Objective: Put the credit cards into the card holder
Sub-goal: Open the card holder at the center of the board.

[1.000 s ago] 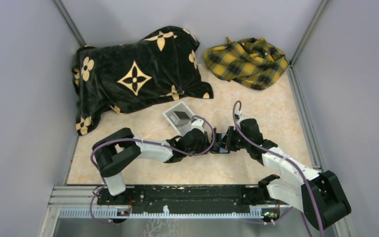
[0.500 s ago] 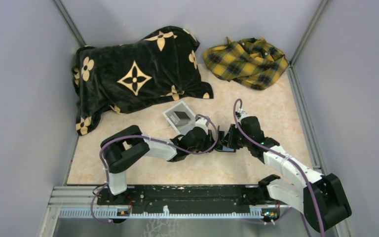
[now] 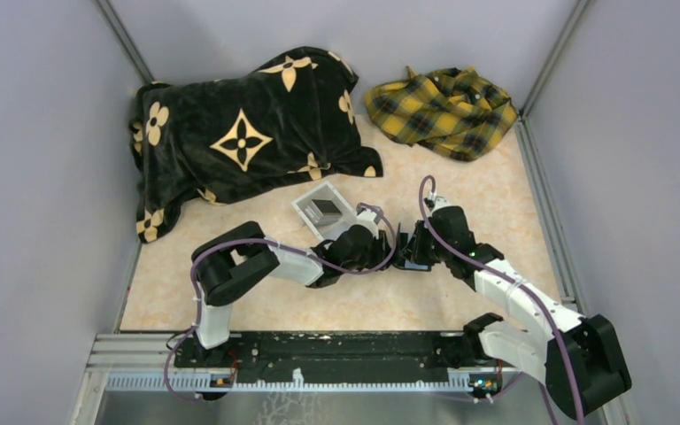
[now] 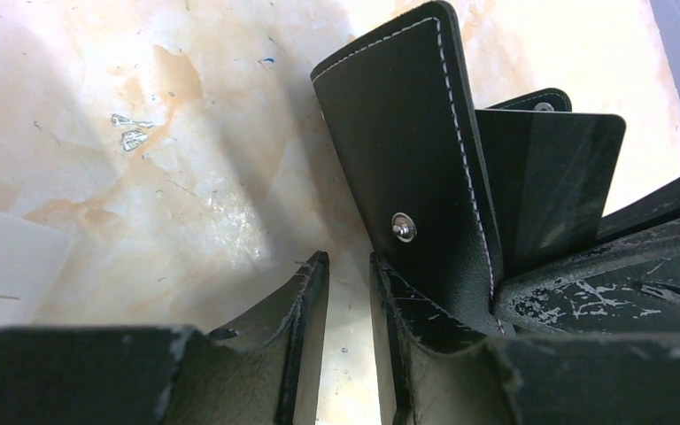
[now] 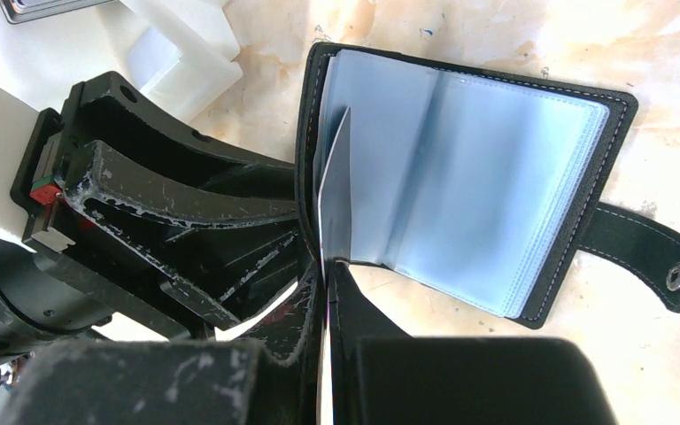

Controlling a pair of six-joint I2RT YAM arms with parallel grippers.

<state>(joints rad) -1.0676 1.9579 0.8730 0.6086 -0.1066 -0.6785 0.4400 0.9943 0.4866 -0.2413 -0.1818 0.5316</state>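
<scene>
The right gripper (image 5: 326, 270) is clamped on a credit card (image 5: 336, 190), edge-on at the open card holder (image 5: 496, 168) lying on the table (image 5: 390, 27). The left gripper (image 4: 348, 266) stands parted and empty, one finger against the holder's cover.

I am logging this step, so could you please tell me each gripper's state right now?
Left gripper: slightly open, nothing between the jaws, beside the card holder.
Right gripper: shut on a credit card.
</scene>
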